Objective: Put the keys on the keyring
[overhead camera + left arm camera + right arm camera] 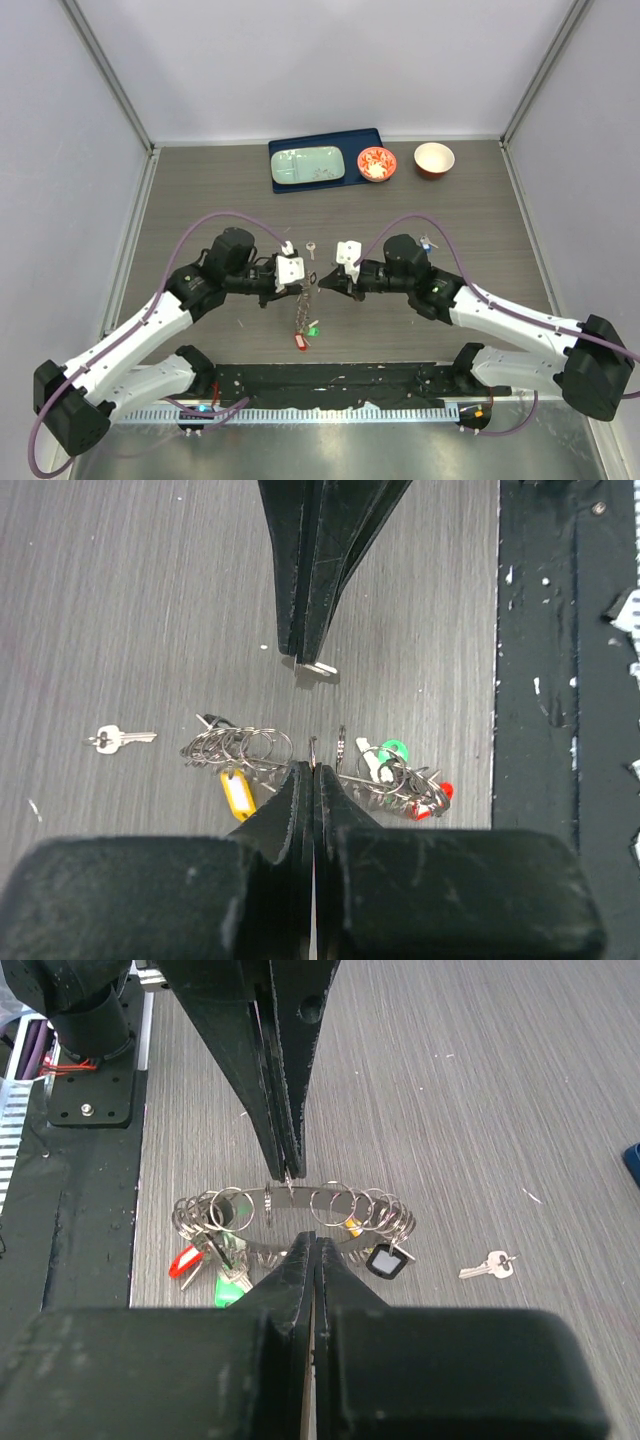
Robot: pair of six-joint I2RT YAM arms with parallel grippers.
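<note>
The keyring (332, 1203) (303, 308), a shiny silver metal band strung with several small split rings, hangs tilted just above the table between both arms. On it are keys and tags: red (185, 1260), green (229, 1287), black (385, 1260), yellow (237, 792). My left gripper (288, 1168) is shut on a thin ring at the keyring's far rim (313, 768). Facing it, my right gripper (304, 658) is shut on a small silver piece, apparently a key (319, 667); only its tip shows. A loose silver key (311, 248) lies on the table (488, 1265).
At the back stands a blue tray (356, 142) holding a pale green dish (307, 165). Beside it are a red-and-white bowl (376, 163) and a second bowl (434, 158). A black mounting rail (330, 380) runs along the near edge.
</note>
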